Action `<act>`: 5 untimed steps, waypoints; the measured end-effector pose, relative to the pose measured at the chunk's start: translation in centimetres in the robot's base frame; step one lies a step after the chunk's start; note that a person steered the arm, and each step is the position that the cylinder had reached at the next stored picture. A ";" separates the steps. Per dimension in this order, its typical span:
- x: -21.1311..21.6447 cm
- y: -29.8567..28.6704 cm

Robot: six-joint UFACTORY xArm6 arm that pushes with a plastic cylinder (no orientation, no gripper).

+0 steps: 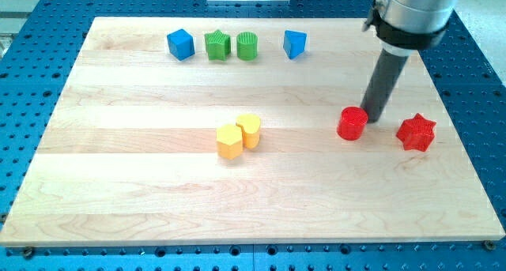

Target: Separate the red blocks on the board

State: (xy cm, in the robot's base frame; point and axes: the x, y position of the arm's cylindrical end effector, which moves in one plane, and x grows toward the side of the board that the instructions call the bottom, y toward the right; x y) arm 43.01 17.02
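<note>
A red cylinder (352, 123) lies on the wooden board (158, 184) at the view's right. A red star block (416, 133) lies further right, apart from it by a clear gap. My tip (372, 119) is between them, touching or nearly touching the cylinder's upper right side. The dark rod rises from there to the arm at the view's top right.
A blue cube (180, 44), a green star (217, 45), a green cylinder (247, 46) and a blue block (294, 43) form a row near the view's top. Two yellow blocks (238, 136) touch each other at the board's middle.
</note>
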 end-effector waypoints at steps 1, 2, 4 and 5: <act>0.6 -3.3; 1.9 -6.2; 8.1 -5.6; 7.2 -2.3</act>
